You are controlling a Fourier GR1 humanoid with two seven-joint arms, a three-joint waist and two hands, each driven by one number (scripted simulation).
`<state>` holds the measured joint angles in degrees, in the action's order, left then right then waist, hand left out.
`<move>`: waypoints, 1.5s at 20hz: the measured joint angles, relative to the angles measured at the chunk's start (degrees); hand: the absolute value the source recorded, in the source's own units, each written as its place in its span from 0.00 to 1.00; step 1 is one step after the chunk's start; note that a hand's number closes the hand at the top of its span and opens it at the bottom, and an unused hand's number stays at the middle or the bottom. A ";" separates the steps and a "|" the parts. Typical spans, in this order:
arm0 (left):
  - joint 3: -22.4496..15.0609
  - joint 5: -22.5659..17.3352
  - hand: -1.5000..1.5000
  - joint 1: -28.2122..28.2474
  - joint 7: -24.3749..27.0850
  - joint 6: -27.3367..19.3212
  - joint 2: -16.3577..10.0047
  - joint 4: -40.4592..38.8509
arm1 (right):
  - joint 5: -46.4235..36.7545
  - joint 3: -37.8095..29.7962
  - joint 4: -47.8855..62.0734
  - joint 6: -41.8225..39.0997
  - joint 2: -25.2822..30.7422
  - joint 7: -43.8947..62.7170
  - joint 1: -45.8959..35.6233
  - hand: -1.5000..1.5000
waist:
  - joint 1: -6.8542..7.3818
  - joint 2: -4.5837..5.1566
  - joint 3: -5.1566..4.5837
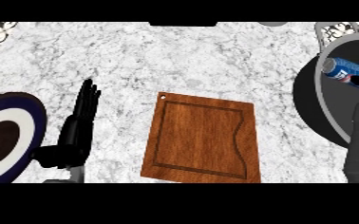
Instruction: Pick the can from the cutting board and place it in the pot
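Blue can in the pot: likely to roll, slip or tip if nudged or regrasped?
The blue can is a smooth cylinder that seems to lie tilted, so a nudge would probably roll it. The pot wall should contain it. Its glossy label suggests it may slip; weight cannot be judged here.

Reddish-brown wood-grain cutting board point(200, 140), grey-veined white marble counter point(175, 61), blue can point(341, 69), dark grey pot point(306, 95).

- Desk point(175, 61): polished-looking stone, white mottled with grey.
- Cutting board point(202, 137): reddish-brown wood with visible grain, a smooth satin finish and a carved groove.
- Pot point(306, 99): dark matt wall, with a paler grey metal rim.
- Can point(341, 69): glossy blue printed skin.
- Plate point(24, 123): smooth glazed ceramic, navy and white.
- Left hand point(77, 128): matt black fingers point(88, 99), like plastic.
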<state>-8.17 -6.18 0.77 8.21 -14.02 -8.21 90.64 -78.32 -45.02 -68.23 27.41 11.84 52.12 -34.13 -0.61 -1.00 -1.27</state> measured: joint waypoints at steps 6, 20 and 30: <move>0.39 -0.26 0.50 0.54 0.37 0.71 -0.24 -0.01 | 5.93 -1.26 -9.97 11.99 -3.90 -4.78 5.83 0.00 | -0.04 0.36 0.58; 1.52 0.73 0.50 -0.35 -0.97 1.71 0.47 0.51 | 22.08 1.75 -33.79 19.31 -10.27 -13.09 29.27 0.00 | 0.23 0.86 1.23; 1.76 2.28 0.50 0.25 0.02 1.83 2.15 0.00 | 30.36 4.80 -43.01 23.91 -11.75 -14.97 44.38 0.00 | 0.25 0.90 1.27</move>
<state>-6.41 -3.90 1.02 8.23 -12.19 -6.06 90.64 -47.97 -40.23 -111.24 51.32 0.09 37.15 10.24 -0.37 -0.10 0.00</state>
